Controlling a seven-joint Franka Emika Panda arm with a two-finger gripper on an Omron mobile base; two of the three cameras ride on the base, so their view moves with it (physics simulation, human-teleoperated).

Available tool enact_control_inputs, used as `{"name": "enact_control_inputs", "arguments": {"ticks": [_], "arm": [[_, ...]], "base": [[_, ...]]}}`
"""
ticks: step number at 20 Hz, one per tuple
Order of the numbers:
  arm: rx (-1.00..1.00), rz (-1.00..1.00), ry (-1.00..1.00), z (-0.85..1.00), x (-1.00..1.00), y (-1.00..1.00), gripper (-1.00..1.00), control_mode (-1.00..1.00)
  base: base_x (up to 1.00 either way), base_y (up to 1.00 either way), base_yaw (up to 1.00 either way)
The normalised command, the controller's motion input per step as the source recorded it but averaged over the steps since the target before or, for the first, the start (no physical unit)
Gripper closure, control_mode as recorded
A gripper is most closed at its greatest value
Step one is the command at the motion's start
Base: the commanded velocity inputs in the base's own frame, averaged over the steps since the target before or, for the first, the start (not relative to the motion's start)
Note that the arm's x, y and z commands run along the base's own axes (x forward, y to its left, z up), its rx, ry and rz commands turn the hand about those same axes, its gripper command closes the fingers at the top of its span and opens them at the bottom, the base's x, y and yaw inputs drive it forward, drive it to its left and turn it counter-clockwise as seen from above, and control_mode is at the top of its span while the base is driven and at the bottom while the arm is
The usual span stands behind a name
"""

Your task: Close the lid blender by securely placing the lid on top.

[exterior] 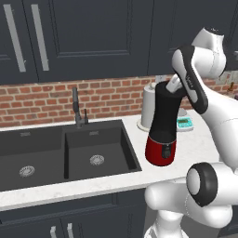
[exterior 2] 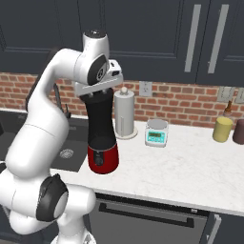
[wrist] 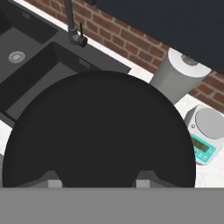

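Observation:
The blender [exterior: 162,125] [exterior 2: 101,138] stands on the white counter just right of the sink, a glossy red base under a tall black jar. My gripper [exterior: 169,88] [exterior 2: 98,93] sits right at the jar's mouth and hides it. In the hand view the lid [wrist: 100,131], a wide black disc with a raised round centre, lies directly under the gripper [wrist: 99,183]. The fingertips [wrist: 146,180] flank that raised centre closely. Whether the lid rests fully on the jar cannot be told.
A white paper-towel roll [exterior: 148,109] [exterior 2: 124,114] [wrist: 177,76] and a small grey scale [exterior: 184,123] [exterior 2: 157,132] [wrist: 204,135] stand behind the blender. The dark double sink [exterior: 69,153] and faucet [exterior: 76,109] lie left. Two jars [exterior 2: 222,128] stand far right.

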Motion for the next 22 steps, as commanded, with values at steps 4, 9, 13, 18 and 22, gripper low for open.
{"name": "enact_control_inputs", "arguments": {"ticks": [4,9,13,18,22], "arm": [[0.0,-0.05,0.0,-0.06,0.22,0.0,1.0,-1.0],[0.0,-0.05,0.0,-0.1,0.19,0.0,1.0,-1.0],[0.0,-0.05,0.0,-0.13,0.19,0.0,1.0,-1.0],[0.0,-0.04,0.0,-0.16,0.16,0.0,1.0,-1.0],[0.0,-0.04,0.0,-0.19,0.11,0.0,1.0,-1.0]], "base": [[0.0,0.0,0.0],[0.0,0.0,0.0],[0.0,0.0,0.0],[0.0,0.0,0.0],[0.0,0.0,0.0]]}}
